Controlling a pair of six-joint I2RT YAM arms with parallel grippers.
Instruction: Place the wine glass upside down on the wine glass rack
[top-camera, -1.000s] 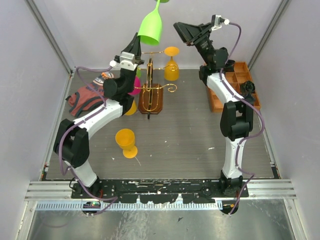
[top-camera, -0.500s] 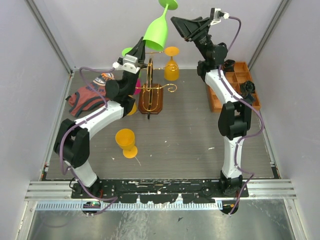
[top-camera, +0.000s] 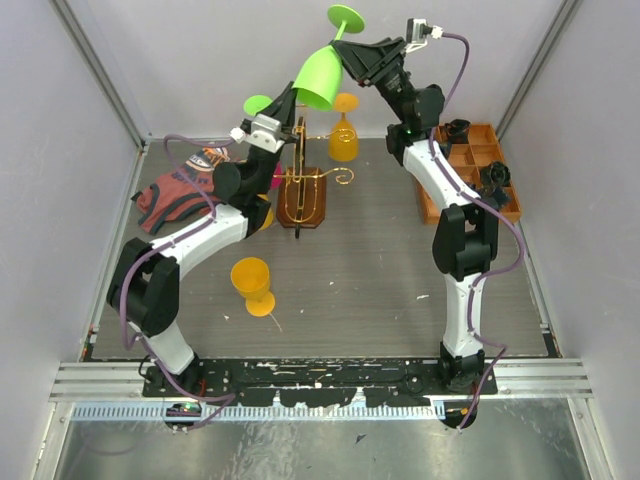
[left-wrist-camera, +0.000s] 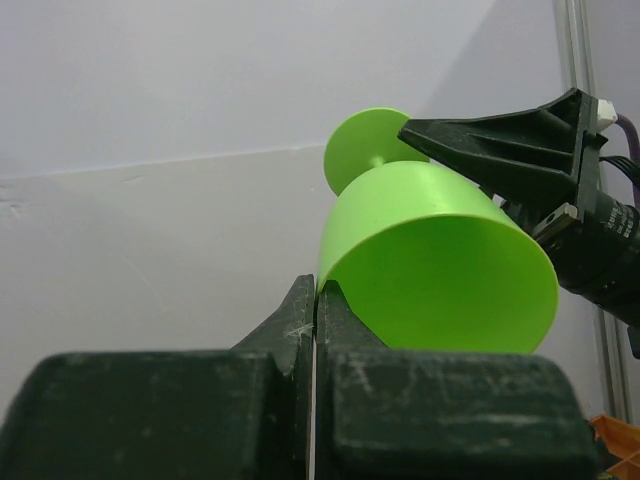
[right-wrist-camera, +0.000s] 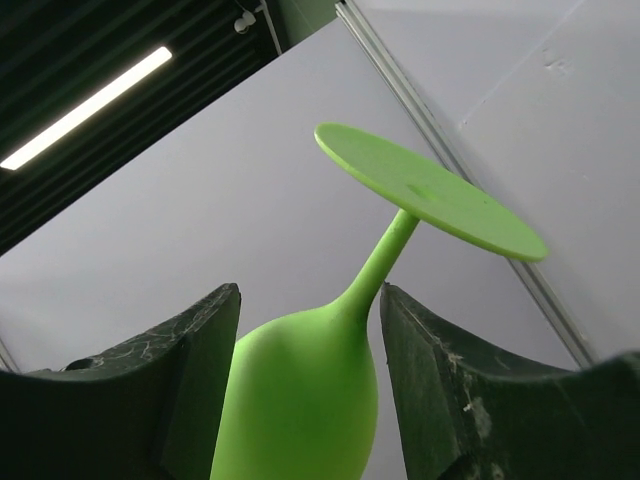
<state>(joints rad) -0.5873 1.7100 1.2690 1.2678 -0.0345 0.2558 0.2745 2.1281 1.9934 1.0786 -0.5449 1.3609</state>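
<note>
A lime green wine glass (top-camera: 318, 76) hangs in the air at the back, tilted, foot up and mouth down-left. My left gripper (top-camera: 292, 95) is shut on its rim; the left wrist view shows the glass (left-wrist-camera: 440, 260) with its rim pinched between my gripper's tips (left-wrist-camera: 318, 286). My right gripper (top-camera: 352, 58) is open, one finger on each side of the bowl and stem (right-wrist-camera: 300, 390), with gaps showing in the right wrist view (right-wrist-camera: 310, 292). The gold wire rack (top-camera: 302, 178) on its brown base stands below the glass.
An orange glass (top-camera: 343, 138) hangs upside down on the rack's right arm; a green foot (top-camera: 258, 103) and a pink glass (top-camera: 268, 178) show at its left. Another orange glass (top-camera: 252, 280) is on the table. A cloth (top-camera: 168, 195) lies left; an orange compartment tray (top-camera: 470, 160) sits right.
The green glass has come down and right and tilted further. My right gripper has moved left until its fingers flank the glass. My left gripper has shifted right, still on the rim.
</note>
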